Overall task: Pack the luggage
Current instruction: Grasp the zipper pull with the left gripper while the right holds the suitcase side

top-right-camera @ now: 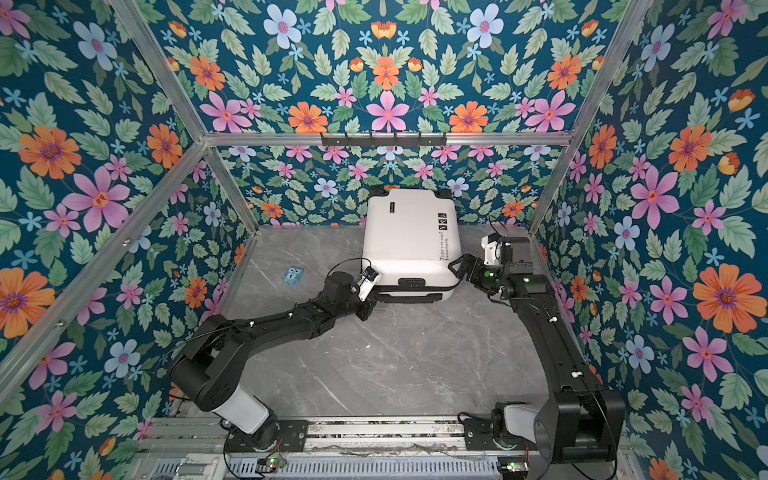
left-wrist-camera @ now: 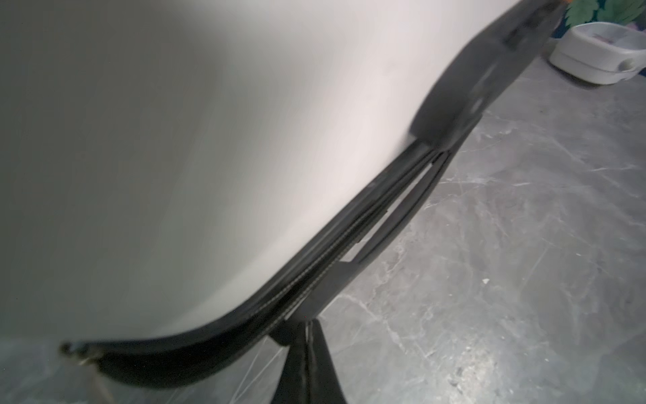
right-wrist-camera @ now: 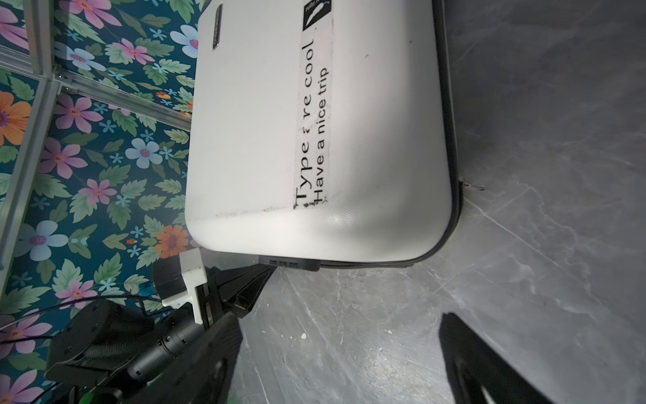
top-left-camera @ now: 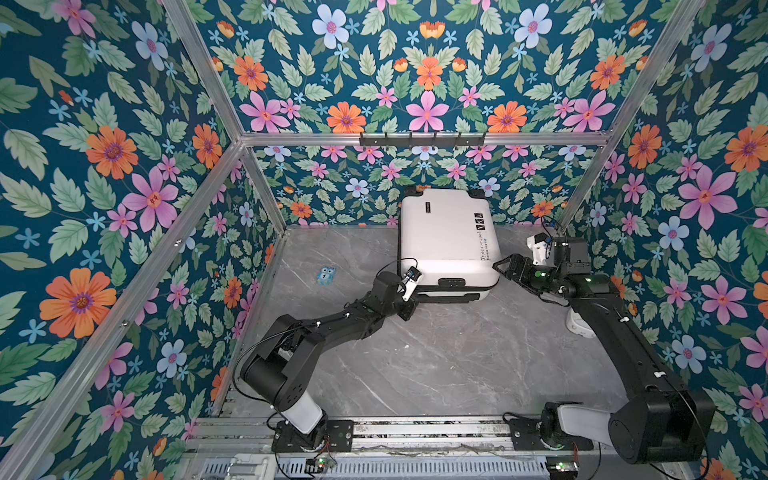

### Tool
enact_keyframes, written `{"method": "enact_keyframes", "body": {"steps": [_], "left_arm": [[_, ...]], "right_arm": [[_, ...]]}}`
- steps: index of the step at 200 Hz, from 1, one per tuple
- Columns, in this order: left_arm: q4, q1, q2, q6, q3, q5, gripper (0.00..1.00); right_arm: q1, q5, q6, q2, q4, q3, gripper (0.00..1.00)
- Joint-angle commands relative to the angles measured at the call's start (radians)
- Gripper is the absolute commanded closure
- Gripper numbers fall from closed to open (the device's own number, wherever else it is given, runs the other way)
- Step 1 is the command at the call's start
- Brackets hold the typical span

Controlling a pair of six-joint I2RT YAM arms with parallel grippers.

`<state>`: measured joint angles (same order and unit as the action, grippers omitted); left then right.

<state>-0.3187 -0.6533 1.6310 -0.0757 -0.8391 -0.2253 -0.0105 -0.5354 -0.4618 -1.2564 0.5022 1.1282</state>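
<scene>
- Left gripper (left-wrist-camera: 308, 327): pinched together against the zipper band (left-wrist-camera: 314, 280) at the near left corner of the luggage (top-left-camera: 444, 237); unclear whether clamped on anything.
- Right gripper (top-left-camera: 505, 272): spread wide, just beside the near right corner.
- Luggage: lies flat and closed on the table (top-left-camera: 436, 353), long axis running toward the back wall; left gripper nearer the seam.

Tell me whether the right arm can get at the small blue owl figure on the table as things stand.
Probably not directly. The white hard-shell suitcase lies between the right gripper and the small blue owl figure, and the left arm stretches across that side too. Reaching over might work.
</scene>
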Motion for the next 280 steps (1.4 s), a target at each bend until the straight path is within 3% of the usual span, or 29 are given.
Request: {"method": "enact_keyframes", "body": {"steps": [1,27,55,62,81,97,112,150,197,218,280], "left_arm": [[-0.073,-0.03,0.012,0.032,-0.023,0.006,1.0],[-0.077,-0.076,-0.006,0.045,-0.035,0.032,1.0],[-0.066,-0.052,-0.092,0.078,0.026,0.049,1.0],[-0.049,-0.022,-0.111,0.096,0.035,0.031,0.95],[-0.043,0.091,-0.153,0.187,0.065,-0.075,0.65],[-0.098,0.163,-0.182,0.263,0.103,-0.117,0.53],[-0.139,0.209,-0.19,0.327,0.112,-0.145,0.49],[-0.241,0.308,-0.132,0.522,0.108,-0.162,0.49],[-0.103,0.335,0.09,0.648,-0.079,-0.159,0.53],[-0.101,0.336,0.162,0.685,-0.127,-0.194,0.54],[-0.109,0.26,0.208,0.675,-0.126,-0.213,0.55]], "right_arm": [[0.017,-0.015,0.008,-0.008,0.005,0.002,0.09],[0.036,-0.017,0.012,-0.025,0.018,0.007,0.09],[0.041,-0.034,0.008,-0.031,0.009,-0.003,0.09],[0.041,-0.048,0.004,-0.031,0.0,-0.007,0.09],[0.041,-0.066,-0.008,-0.025,-0.016,-0.016,0.05],[0.041,-0.073,-0.016,-0.019,-0.027,-0.022,0.05],[0.041,-0.078,-0.021,-0.013,-0.034,-0.028,0.04],[0.041,-0.076,-0.024,-0.006,-0.034,-0.033,0.04],[0.041,-0.057,-0.026,-0.013,-0.037,-0.033,0.04],[0.05,-0.015,-0.023,-0.036,-0.016,-0.029,0.04],[0.128,-0.142,-0.095,-0.095,-0.146,-0.021,0.04]]}}
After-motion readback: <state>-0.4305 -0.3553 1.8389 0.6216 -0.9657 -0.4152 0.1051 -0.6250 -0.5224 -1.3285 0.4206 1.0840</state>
